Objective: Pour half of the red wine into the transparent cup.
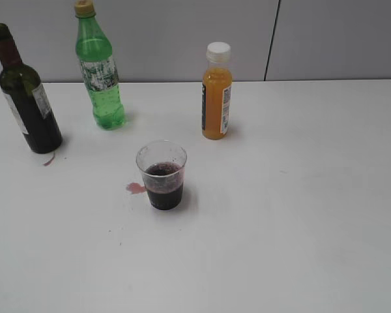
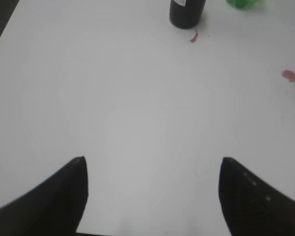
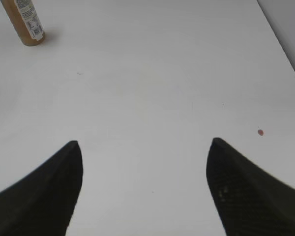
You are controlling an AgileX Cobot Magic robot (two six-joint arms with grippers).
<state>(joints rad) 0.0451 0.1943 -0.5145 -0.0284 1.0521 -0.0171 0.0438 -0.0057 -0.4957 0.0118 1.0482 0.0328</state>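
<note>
Left gripper [image 2: 152, 169] wide open, empty, wine bottle [image 2: 187, 12] well ahead near far-left corner, right gripper [image 3: 143, 155] open, empty, transparent cup [image 1: 161, 175] mid-desk.

The left hand [image 2: 152, 169] hangs above the counter [image 2: 137, 98] with its two dark fingers [image 2: 64, 196] spread wide, nothing between them. The right hand [image 3: 145, 157] is posed alike over the counter, fingers [image 3: 246, 191] wide apart and empty. Neither arm shows in the exterior view.
</note>
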